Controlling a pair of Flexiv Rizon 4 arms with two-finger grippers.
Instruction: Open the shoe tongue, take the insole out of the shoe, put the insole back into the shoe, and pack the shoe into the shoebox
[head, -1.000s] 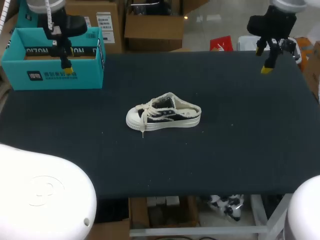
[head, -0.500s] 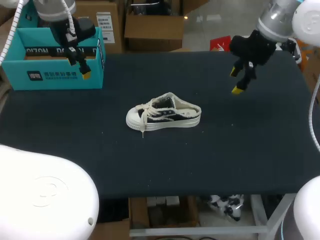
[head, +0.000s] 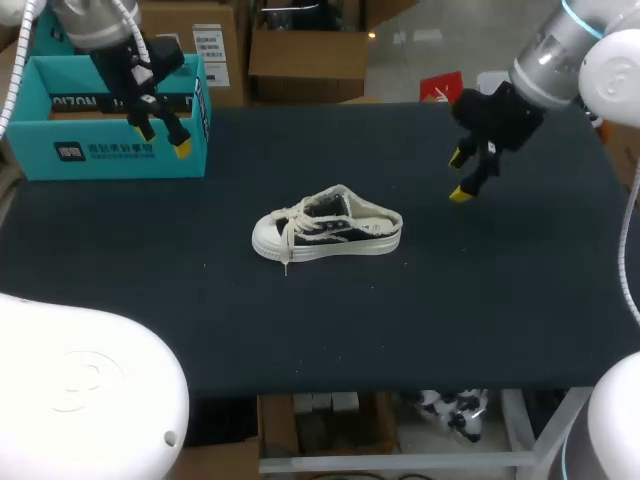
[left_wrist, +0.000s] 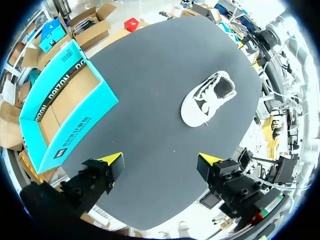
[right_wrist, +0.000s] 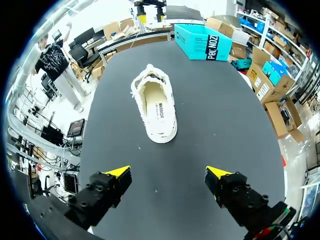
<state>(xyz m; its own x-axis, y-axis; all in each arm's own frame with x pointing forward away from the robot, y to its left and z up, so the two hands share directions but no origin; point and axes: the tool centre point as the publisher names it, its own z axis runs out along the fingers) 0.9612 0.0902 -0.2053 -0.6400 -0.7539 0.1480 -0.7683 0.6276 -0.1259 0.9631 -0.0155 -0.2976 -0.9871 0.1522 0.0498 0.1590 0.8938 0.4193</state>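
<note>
Shoe (head: 327, 235) is sitting upright on its sole around the middle of the table (head: 300, 330), toe pointing to 9 o'clock from where you're watching in the head view, heel at 3. Laces (head: 288, 225) are hanging loose at the toe end. The right wrist view is looking straight down the opening, and the insole (right_wrist: 156, 107) is lying flat inside. Whether the tongue is pulled open, I can't tell; it's too small to read.

Going further out, your right gripper (head: 457, 176) is hovering over the table at roughly 2 o'clock from the shoe, well apart from it, with the fingers spread wide and nothing between them. The shoe is lying ahead of those fingers in its own wrist view.

Further back, your left gripper (head: 165, 135) is hanging at about 10 o'clock from the shoe, just by the near right corner of the shoebox (head: 105, 150). Its fingers are also spread and holding nothing. The teal box is sitting open at the far left corner, and I'm seeing nothing in the part that shows.

So my read: you're basically looking at square one. Nothing is gripping the shoe, the insole is in place, and the box is waiting. Tongue, insole out, insole back and packing are all looking undone.
</note>
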